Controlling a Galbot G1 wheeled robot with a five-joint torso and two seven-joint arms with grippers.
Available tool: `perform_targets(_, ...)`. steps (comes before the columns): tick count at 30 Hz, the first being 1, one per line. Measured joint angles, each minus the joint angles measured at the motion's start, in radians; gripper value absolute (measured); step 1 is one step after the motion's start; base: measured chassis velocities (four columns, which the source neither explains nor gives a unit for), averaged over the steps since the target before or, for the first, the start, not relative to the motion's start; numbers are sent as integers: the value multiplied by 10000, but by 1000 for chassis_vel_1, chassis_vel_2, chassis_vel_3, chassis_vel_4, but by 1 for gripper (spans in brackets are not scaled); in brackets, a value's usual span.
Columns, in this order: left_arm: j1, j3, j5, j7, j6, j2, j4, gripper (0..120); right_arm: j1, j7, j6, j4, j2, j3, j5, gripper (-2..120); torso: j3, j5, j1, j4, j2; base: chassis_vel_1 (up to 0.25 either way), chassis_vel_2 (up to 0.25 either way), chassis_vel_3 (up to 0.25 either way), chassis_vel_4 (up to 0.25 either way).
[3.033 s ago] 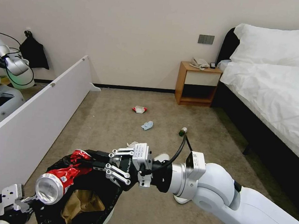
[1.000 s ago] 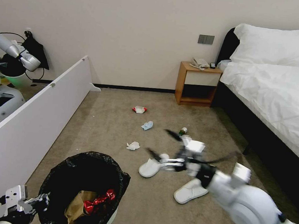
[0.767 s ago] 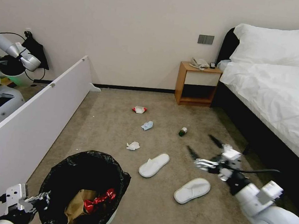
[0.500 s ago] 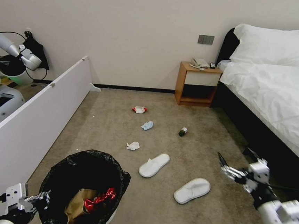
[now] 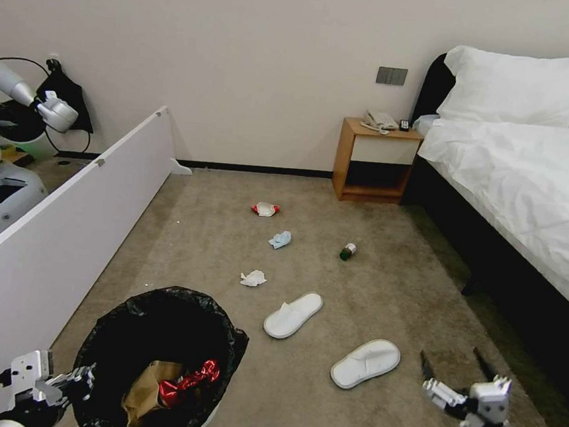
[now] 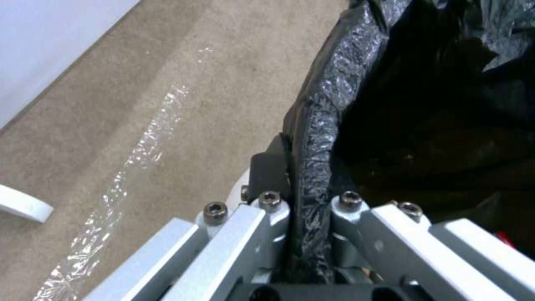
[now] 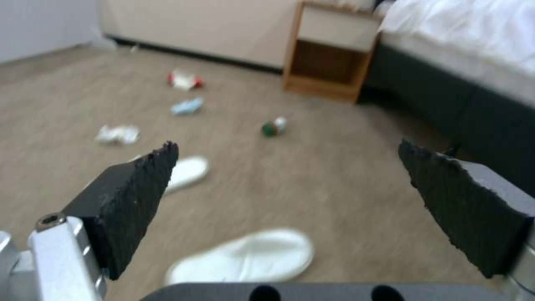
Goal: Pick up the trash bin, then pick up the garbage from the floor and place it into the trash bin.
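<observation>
A beige carpet floor (image 5: 215,247) is running from a cream wall with a black baseboard (image 5: 255,168) out toward the camera. A bed (image 5: 533,182) with white covers is standing along the floor's right edge, and a wooden nightstand (image 5: 374,160) is sitting against the wall at the bed's head. A long white panel (image 5: 63,234) is slanting along the left edge.

The garbage is lying scattered over the middle of the floor: a red-white packet (image 5: 265,208) nearest the wall, a pale-blue wad (image 5: 281,239) just in front of it, a small green bottle (image 5: 347,251) toward the bed, a white tissue (image 5: 253,278), and two white slippers (image 5: 293,314) (image 5: 366,363) lying apart, closest to the robot.

The trash bin (image 5: 158,362), lined with a black bag, is sitting at the near left, with a crushed red can (image 5: 187,374) and a brown carton (image 5: 142,394) inside.

The left gripper (image 6: 309,200) is reaching in low from the near left corner and clamping the bin's bagged rim between its fingers. The right gripper (image 5: 460,372) is hanging low at the near right, beside the bed and near one slipper, its fingers (image 7: 131,196) spread wide apart and holding nothing.
</observation>
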Motion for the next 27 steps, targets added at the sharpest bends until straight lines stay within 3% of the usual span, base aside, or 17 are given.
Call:
perform_targets(9, -67, -58, 95, 55, -52, -74, 162, 3, -70, -348, 235, -877, 531, -704, -721, 100, 0, -3, 0, 0, 0, 0, 0, 0, 0)
perform_targets(27, -94, -50, 127, 74, -77, -179, 253, 3, 63, -633, 174, -1030, 441, -747, -573, 100, 0, -1, 0, -1, 0, 0, 0, 0, 0)
